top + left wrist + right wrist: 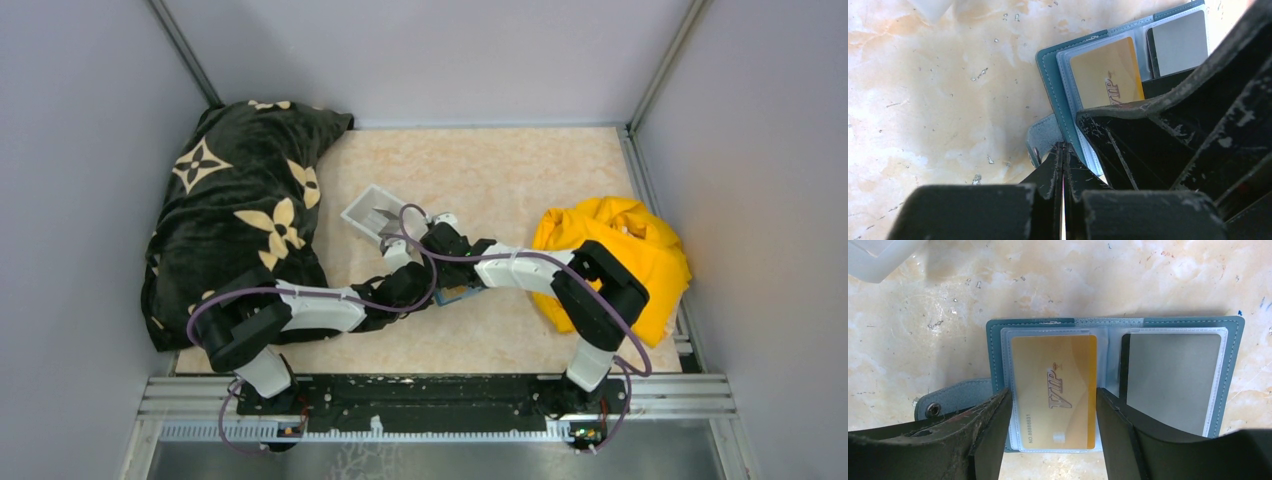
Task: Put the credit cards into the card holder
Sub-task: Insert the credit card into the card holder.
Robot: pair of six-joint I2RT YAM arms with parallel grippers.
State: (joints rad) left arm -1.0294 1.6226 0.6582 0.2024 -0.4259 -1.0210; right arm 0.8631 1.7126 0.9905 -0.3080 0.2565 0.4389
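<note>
The card holder (pixel 993 350) is a teal wallet lying open and flat on the tabletop, also in the top view (pixel 462 295). A yellow credit card (pixel 1058 360) marked VIP sits in its left clear sleeve. A grey credit card (pixel 1173 375) sits in the right sleeve. My right gripper (pixel 1053 394) is open, with one finger on each side of the yellow card's near half. My left gripper (pixel 1063 146) is shut. Its tips are at the wallet's left edge (pixel 1048 65), beside the snap tab (pixel 1043 136).
A clear-white plastic tray (pixel 375 212) stands just beyond the wallet. A black cloth with tan flowers (pixel 240 210) is heaped at the left. A yellow cloth (pixel 625 255) lies at the right. Grey walls close in the table on three sides.
</note>
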